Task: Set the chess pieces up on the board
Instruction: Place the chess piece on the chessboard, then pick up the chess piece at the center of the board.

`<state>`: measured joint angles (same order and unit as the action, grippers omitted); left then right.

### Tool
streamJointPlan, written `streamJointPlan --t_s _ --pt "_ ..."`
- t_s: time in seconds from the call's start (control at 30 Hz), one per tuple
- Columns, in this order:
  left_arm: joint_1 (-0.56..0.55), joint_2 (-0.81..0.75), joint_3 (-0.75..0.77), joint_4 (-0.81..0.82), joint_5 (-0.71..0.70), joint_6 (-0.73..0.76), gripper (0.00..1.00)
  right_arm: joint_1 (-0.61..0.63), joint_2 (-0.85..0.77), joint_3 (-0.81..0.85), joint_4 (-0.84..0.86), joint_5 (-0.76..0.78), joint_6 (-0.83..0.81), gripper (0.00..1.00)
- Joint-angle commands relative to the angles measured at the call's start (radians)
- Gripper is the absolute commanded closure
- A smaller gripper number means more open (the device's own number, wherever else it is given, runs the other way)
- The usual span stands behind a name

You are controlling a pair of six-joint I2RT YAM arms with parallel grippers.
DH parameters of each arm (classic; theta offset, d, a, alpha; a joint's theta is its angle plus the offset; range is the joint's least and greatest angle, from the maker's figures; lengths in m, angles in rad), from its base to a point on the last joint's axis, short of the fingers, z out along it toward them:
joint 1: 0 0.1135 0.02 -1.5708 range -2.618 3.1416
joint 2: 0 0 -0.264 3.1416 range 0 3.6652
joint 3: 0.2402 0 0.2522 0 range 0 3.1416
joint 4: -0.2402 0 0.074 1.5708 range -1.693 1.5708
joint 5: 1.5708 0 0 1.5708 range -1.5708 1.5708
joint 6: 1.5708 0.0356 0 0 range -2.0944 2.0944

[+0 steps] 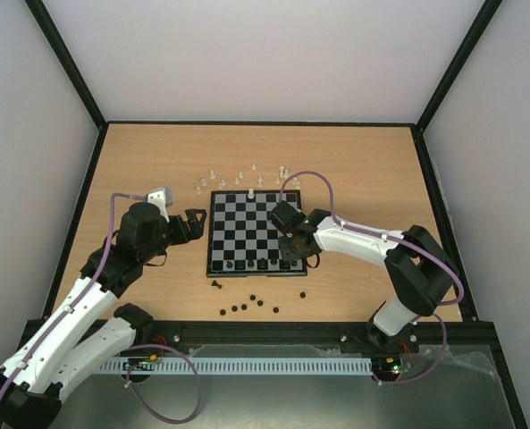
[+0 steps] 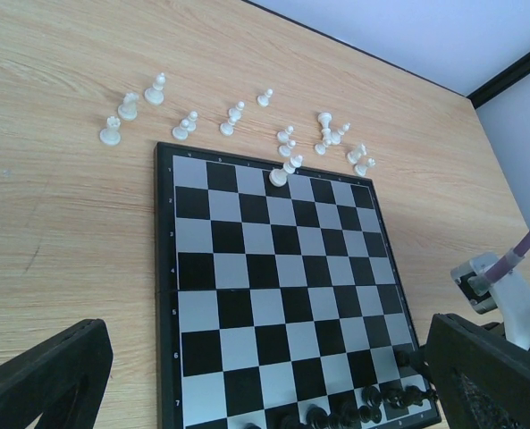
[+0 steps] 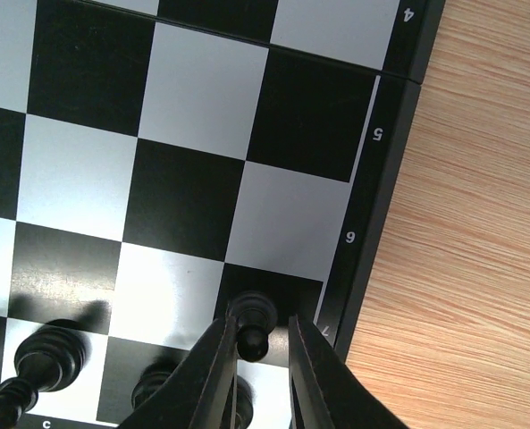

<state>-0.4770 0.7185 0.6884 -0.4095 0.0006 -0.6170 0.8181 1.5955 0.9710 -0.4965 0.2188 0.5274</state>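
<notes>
The board [image 1: 256,223] lies mid-table, its checks black and silver. My right gripper [image 1: 293,253] hovers over its near right corner. In the right wrist view a black pawn [image 3: 251,322] stands on a dark edge square of the board [image 3: 202,98]. The gripper [image 3: 260,357] straddles it, slightly open, its left finger against the pawn and a gap at the right finger. More black pieces [image 3: 46,353] stand in the nearest row. My left gripper [image 1: 193,223] is wide open beside the board's left edge, holding nothing. One white piece [image 2: 279,176] stands on the far row.
Several white pieces [image 1: 247,179] are scattered on the wood beyond the board's far edge. Several black pieces [image 1: 247,306] lie on the table between the board and the arm bases. Dark rails frame the wooden tabletop.
</notes>
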Motion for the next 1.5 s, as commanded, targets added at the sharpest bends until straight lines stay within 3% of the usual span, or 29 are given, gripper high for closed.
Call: streamJointPlan --t_s 0.0,0.23,0.5,0.67,1.2,1.47 --pt "0.005 -0.001 -0.010 0.010 0.010 0.003 0.01 -0.006 0.001 -0.015 -0.053 0.027 0.009 0.82" --pt "0.005 -0.002 -0.007 0.011 0.010 0.002 0.01 -0.005 -0.058 -0.017 -0.062 0.020 0.014 0.81" --pt "0.004 0.010 -0.004 0.021 0.021 0.001 0.01 -0.004 -0.326 -0.040 -0.130 0.078 0.062 0.61" --pt "0.004 0.018 -0.005 0.032 0.029 0.001 0.01 0.020 -0.445 -0.115 -0.159 -0.002 0.104 0.60" --pt "0.005 0.040 -0.020 0.057 0.055 0.006 0.01 0.309 -0.323 -0.256 -0.131 -0.044 0.391 0.63" --pt "0.005 0.053 -0.036 0.080 0.073 0.004 0.01 0.337 -0.278 -0.295 -0.095 -0.054 0.421 0.70"
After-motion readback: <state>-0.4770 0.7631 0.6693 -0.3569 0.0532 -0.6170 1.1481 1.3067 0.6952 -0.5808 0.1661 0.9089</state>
